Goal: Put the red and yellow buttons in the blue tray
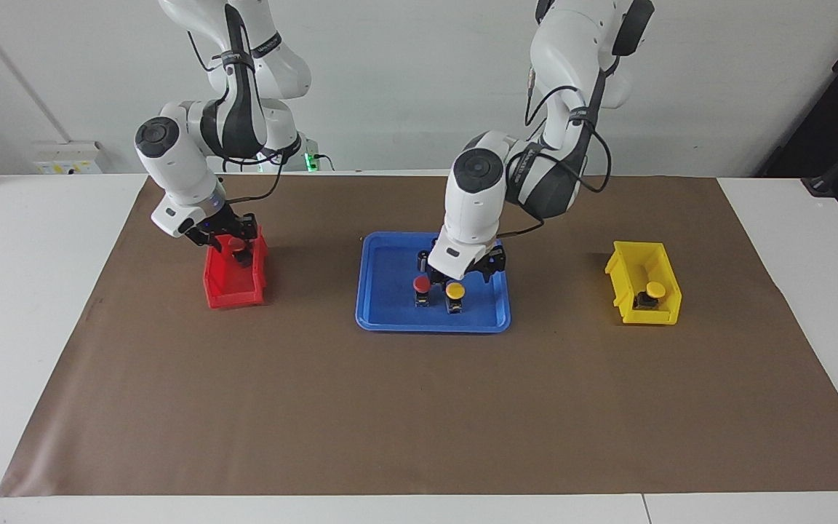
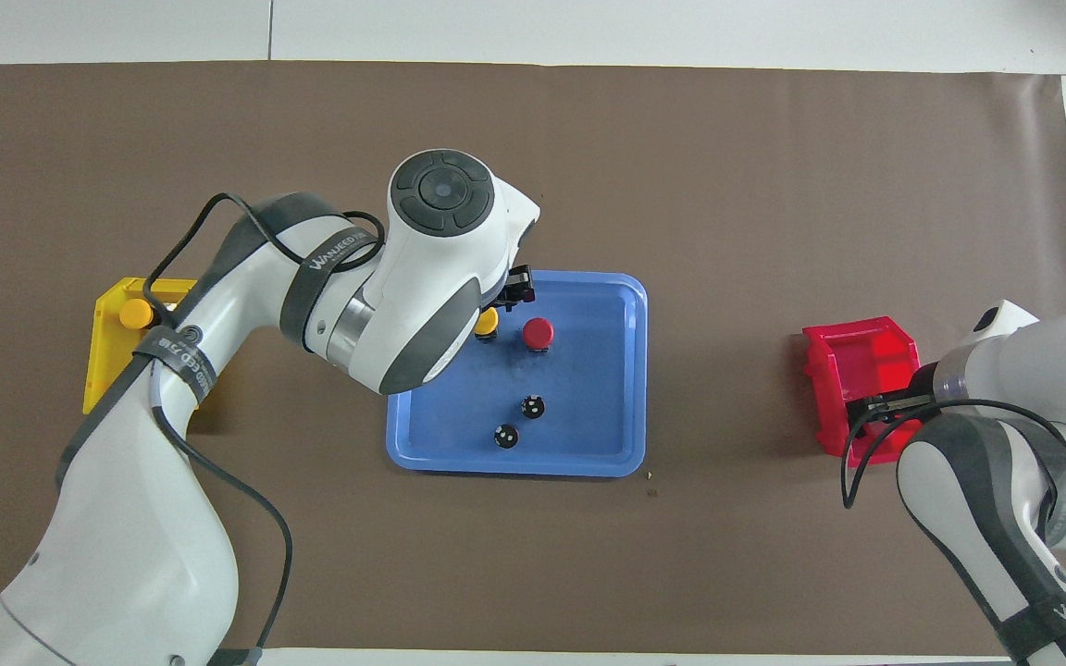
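Left gripper [image 1: 468, 271] hangs spread open over the blue tray [image 1: 382, 309], above a yellow button [image 1: 455, 291] beside a red button [image 1: 422, 284]. Right gripper [image 1: 233, 239], closing on another red button [image 1: 237, 247], over the red bin [image 1: 233, 291].

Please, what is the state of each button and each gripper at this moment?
tray red button: upright in the blue tray, free.
tray yellow button: upright beside it, free.
bin yellow button: in the yellow bin, untouched.
bin red button: in the red bin, right gripper at it.
left gripper: jaws open, over the tray yellow button.
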Tool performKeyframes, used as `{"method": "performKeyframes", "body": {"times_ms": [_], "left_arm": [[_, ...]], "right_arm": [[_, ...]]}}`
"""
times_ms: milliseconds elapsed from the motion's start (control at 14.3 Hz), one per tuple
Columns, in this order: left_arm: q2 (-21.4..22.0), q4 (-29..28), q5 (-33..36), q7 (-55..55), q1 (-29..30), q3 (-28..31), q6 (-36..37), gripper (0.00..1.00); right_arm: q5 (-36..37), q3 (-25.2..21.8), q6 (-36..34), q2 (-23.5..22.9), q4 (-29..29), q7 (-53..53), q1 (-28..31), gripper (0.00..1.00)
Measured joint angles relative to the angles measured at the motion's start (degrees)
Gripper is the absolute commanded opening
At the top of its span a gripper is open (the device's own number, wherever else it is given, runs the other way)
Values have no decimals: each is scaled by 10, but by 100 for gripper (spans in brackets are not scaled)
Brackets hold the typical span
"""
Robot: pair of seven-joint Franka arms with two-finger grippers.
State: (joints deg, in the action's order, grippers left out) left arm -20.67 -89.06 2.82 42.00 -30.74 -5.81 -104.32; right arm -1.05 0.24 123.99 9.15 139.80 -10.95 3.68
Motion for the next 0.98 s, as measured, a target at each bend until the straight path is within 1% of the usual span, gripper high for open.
{"method": "performKeyframes", "body": {"times_ms": [140, 210, 419, 489, 629, 768, 838, 978], "left_arm": [[52, -1, 3, -87, 48, 3, 75, 100], [75, -2, 4, -136, 80, 5, 96, 100], [120, -4, 3, -242, 187, 9, 104, 100], [127, -4, 0, -274, 218, 10, 104, 100], [133, -4, -15, -346, 276, 11, 104, 100], [135, -4, -21, -397, 318, 11, 104, 100], [137, -4, -21, -414, 334, 11, 104, 100], [145, -6, -22, -440, 354, 11, 109, 100]], "right_arm": [[0, 0, 0, 0, 3, -8, 0, 68], [0, 0, 0, 0, 4, -10, 0, 65], [0, 0, 1, 2, 8, -11, 0, 59], [0, 0, 3, 3, 10, -11, 0, 54], [0, 0, 11, 5, 17, -13, 0, 38], [0, 0, 15, 8, 22, -14, 0, 23], [0, 0, 17, 9, 22, -15, 0, 20], [0, 1, 20, 9, 20, -16, 0, 20]]}}
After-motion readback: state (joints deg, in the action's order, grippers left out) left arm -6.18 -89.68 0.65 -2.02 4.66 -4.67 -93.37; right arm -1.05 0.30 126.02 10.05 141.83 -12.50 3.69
